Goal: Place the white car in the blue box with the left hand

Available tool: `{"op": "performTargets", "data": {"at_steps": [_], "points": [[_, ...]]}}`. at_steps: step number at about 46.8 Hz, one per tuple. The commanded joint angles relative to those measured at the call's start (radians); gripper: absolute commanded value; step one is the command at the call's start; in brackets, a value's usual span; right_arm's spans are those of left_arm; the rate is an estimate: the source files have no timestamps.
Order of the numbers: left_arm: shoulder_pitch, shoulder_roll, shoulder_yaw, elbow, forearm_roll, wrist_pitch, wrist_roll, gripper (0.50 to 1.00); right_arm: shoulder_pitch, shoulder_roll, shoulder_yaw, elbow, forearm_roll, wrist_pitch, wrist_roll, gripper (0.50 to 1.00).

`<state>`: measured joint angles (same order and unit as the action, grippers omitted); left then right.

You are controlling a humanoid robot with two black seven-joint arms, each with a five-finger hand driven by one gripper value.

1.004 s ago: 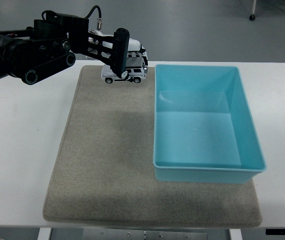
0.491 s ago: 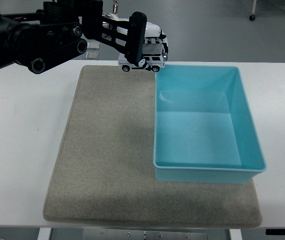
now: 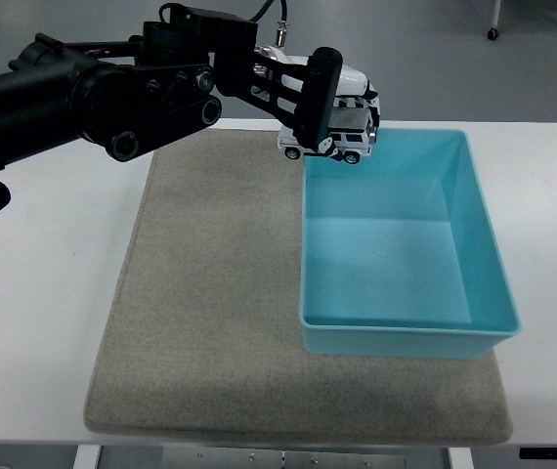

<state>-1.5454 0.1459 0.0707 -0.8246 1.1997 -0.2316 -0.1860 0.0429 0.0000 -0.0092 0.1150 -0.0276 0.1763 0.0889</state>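
Step in hand: carry. The left hand [image 3: 320,98] comes in from 9 o'clock and holds the white car [image 3: 341,132] in the air, black fingers [image 3: 315,94] clamped over its body and roof. The car sits at the blue box [image 3: 484,278]'s far-left corner, about 11 o'clock of the box, straddling the rim: its front wheel is over the grey mat [image 3: 200,293] side, its rear part over the box's inside. It is not touching box or mat.

Car's long axis runs roughly 9-to-3 across the picture, wheels down, slightly tilted with the 3 o'clock end lower. Nose seems to point to 9 o'clock, but the fingers hide too much to be sure.

Next move, as a judgement: shift the car further toward 4 o'clock so all of it clears the rim, lower it into the box, then spread the fingers. Risk: letting go now could tip it on the rim.

The right hand is out of view. The white table [image 3: 34,293] carries mat and box.
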Motion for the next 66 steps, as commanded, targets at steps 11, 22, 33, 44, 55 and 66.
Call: {"op": "performTargets", "data": {"at_steps": [11, 22, 33, 44, 55, 66], "points": [[0.011, -0.054, 0.000, 0.002, 0.003, 0.031, 0.000, 0.500, 0.000, 0.000, 0.000, 0.000, 0.000, 0.000, 0.000, 0.936], [0.040, -0.086, 0.001, 0.016, 0.005, 0.034, 0.000, 0.500, 0.000, 0.000, 0.000, 0.000, 0.000, 0.000, 0.000, 0.936], [0.085, -0.112, 0.001, 0.039, 0.005, 0.034, 0.000, 0.500, 0.000, 0.000, 0.000, 0.000, 0.000, 0.000, 0.000, 0.936], [0.129, -0.121, 0.009, 0.042, 0.012, 0.037, 0.002, 0.553, 0.000, 0.000, 0.000, 0.000, 0.000, 0.000, 0.000, 0.936], [0.177, -0.131, 0.012, 0.042, 0.012, 0.037, 0.005, 0.769, 0.000, 0.000, 0.000, 0.000, 0.000, -0.001, 0.000, 0.936], [0.200, -0.131, 0.012, 0.044, 0.011, 0.037, 0.005, 0.887, 0.000, 0.000, 0.000, 0.000, 0.000, 0.000, 0.000, 0.936]]}}
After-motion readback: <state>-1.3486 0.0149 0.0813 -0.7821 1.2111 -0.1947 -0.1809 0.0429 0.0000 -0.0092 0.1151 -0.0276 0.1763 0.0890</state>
